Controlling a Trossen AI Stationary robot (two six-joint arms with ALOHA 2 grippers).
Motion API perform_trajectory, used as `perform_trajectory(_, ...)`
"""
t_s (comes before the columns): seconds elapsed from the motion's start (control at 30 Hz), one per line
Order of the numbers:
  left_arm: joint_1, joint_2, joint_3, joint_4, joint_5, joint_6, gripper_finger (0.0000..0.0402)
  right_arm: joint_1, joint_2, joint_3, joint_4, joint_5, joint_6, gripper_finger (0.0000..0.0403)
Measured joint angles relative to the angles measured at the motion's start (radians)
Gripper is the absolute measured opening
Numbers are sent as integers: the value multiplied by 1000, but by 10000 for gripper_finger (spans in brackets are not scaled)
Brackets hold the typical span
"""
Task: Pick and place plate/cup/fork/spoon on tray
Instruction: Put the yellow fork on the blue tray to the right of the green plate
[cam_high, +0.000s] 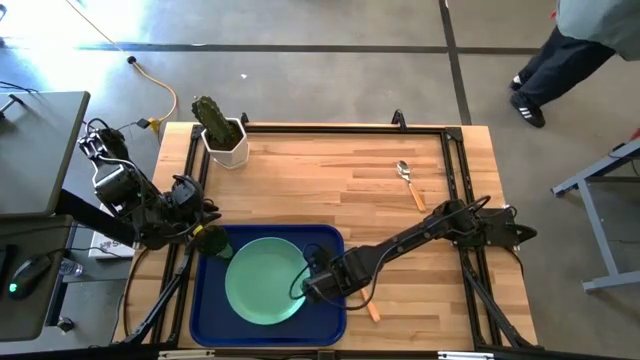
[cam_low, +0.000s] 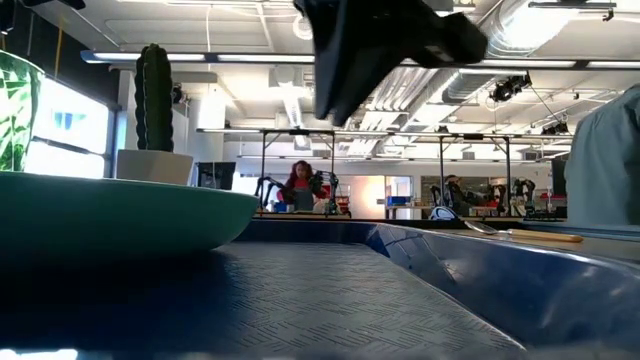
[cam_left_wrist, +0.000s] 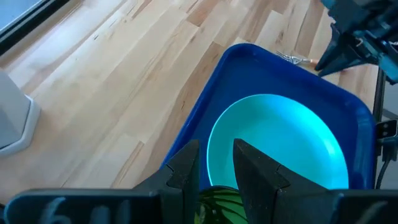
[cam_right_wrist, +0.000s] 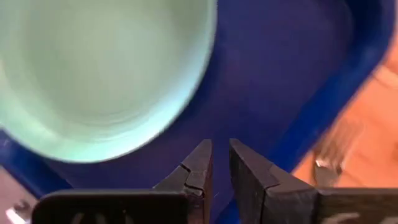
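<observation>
- While hovering over the dark blue tray (cam_high: 330, 240), near its right rim just beside the mint-green plate (cam_high: 263, 281): right gripper (cam_high: 308, 288) carrying nothing, fingers (cam_right_wrist: 194, 168) nearly together with a thin gap between them.
- Sitting flat inside the tray, slightly left of centre: plate.
- High above the olive-green cup (cam_high: 213, 242) at the tray's upper left corner: left gripper (cam_high: 200, 236), fingers (cam_left_wrist: 186, 168) empty, part of the cup showing beneath them in the left wrist view.
- Lying on bare wood toward the table's far right, well apart from the tray: spoon (cam_high: 409, 183), bowl pointing away, orange handle trailing nearer.
- Lying just outside the tray's right rim, partly hiding under the right arm: fork (cam_high: 372, 311), only the orange handle showing from above.
- Standing at the far left corner of the table: white hexagonal cactus pot (cam_high: 225, 141).
</observation>
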Motion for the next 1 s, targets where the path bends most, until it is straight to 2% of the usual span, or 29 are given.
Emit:
perform_trajectory(0.2,0,0,0,2,0,15,85,11,0,-1,-125,-7,118,44)
perform_trajectory(0.47,0,0,0,2,0,27,85,45,0,-1,-256,-139,133,47)
perform_trajectory(0.6,0,0,0,3,0,23,85,56,0,-1,-287,-183,133,69)
perform_trajectory(0.8,0,0,0,3,0,23,85,82,0,-2,-291,-186,71,116)
perform_trajectory(1.0,0,0,0,3,0,23,85,111,0,-52,-280,-221,24,126)
